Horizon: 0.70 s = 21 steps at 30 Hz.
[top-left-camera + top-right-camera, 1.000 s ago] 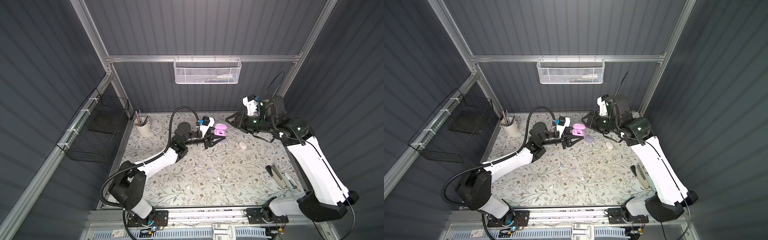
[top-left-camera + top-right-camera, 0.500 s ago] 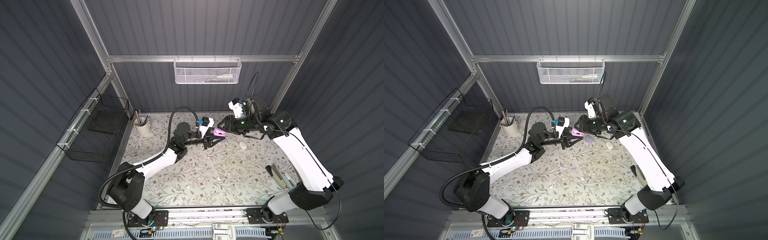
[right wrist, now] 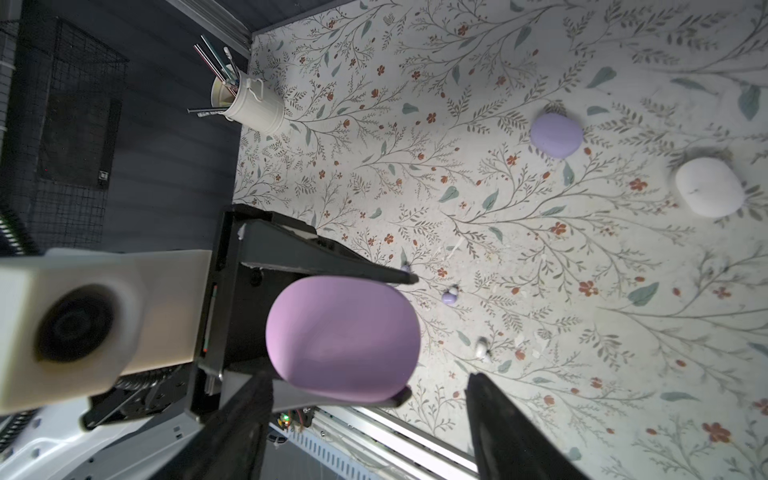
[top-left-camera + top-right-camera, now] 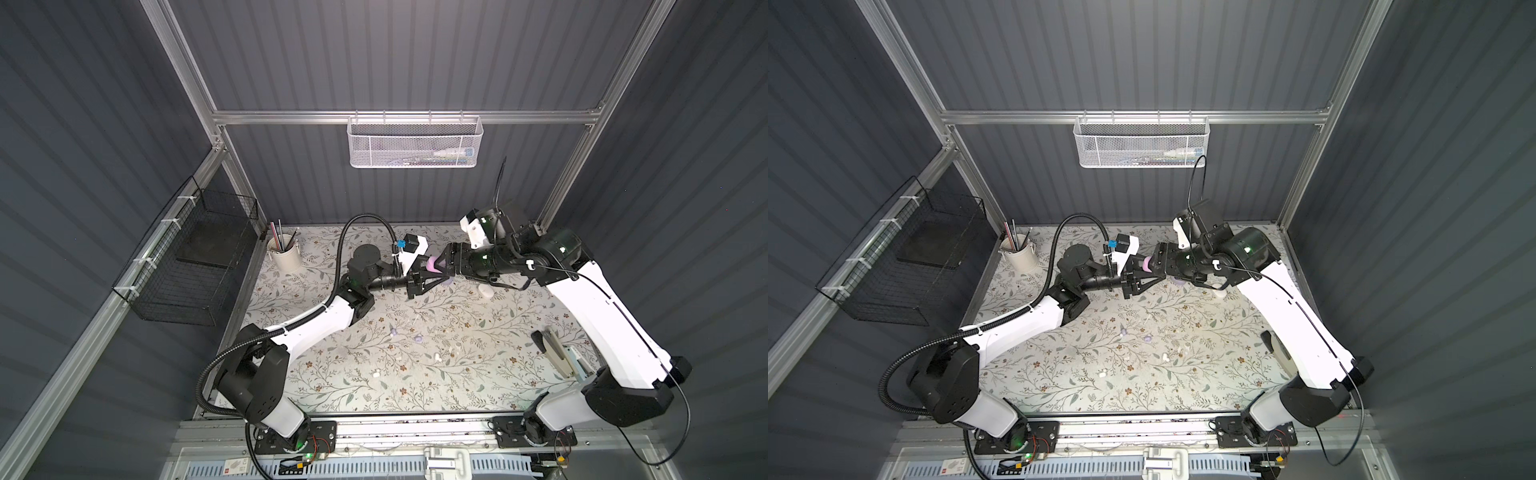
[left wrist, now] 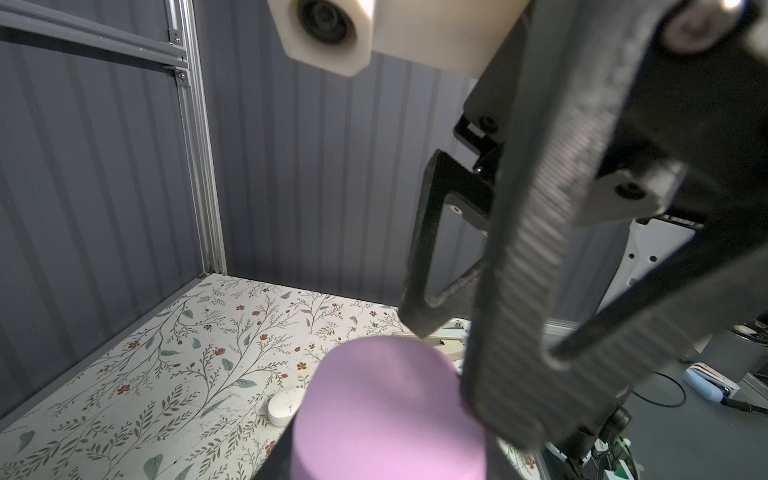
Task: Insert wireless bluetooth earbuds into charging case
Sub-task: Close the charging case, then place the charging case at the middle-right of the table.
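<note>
A closed pink charging case (image 4: 435, 263) (image 4: 1145, 263) hangs above the back of the table, and my left gripper (image 4: 430, 272) (image 5: 386, 457) is shut on it. It shows at the bottom middle of the left wrist view (image 5: 386, 411) and shows in the right wrist view (image 3: 343, 338). My right gripper (image 4: 448, 266) (image 3: 370, 428) faces it, open, with one finger (image 5: 519, 291) at each side of the case's end. I cannot tell if they touch. Several tiny earbuds lie loose on the mat: a lavender one (image 3: 449, 296) (image 4: 419, 337) and a white one (image 3: 482, 347) (image 4: 437, 356).
A lavender case (image 3: 557, 135) and a white case (image 3: 708, 187) (image 4: 485, 291) lie closed on the floral mat (image 4: 478, 374). A cream cup (image 4: 286, 257) of straws stands at the back left. Flat tools (image 4: 557, 353) lie by the right edge. A black wire basket (image 4: 187, 266) hangs on the left wall.
My right arm has swung left and down until its gripper meets the pink case, and its jaws have spread wider. The left arm has held the case nearly still.
</note>
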### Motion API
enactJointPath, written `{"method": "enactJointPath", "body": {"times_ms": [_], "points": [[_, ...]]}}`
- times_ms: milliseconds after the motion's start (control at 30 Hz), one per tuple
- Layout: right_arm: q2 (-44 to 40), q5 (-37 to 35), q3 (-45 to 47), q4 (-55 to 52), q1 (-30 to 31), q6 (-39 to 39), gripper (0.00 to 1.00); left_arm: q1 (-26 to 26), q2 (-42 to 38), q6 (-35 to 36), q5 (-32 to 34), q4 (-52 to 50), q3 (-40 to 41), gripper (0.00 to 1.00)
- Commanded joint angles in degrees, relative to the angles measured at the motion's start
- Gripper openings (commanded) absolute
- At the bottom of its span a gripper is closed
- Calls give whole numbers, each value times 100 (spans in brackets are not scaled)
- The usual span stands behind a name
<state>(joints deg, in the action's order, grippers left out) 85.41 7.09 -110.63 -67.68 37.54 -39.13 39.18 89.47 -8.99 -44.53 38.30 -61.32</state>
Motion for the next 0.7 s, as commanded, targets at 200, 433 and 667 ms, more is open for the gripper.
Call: {"method": "enactJointPath", "body": {"times_ms": [200, 433, 667], "points": [[369, 188, -296, 100, 21, 23, 84, -42, -129, 63, -63, 63, -40, 33], [573, 348, -478, 60, 24, 54, 72, -42, -158, 84, -52, 7, -26, 33], [537, 522, -359, 28, 19, 28, 60, -46, -167, 124, -20, -62, -28, 35]]}}
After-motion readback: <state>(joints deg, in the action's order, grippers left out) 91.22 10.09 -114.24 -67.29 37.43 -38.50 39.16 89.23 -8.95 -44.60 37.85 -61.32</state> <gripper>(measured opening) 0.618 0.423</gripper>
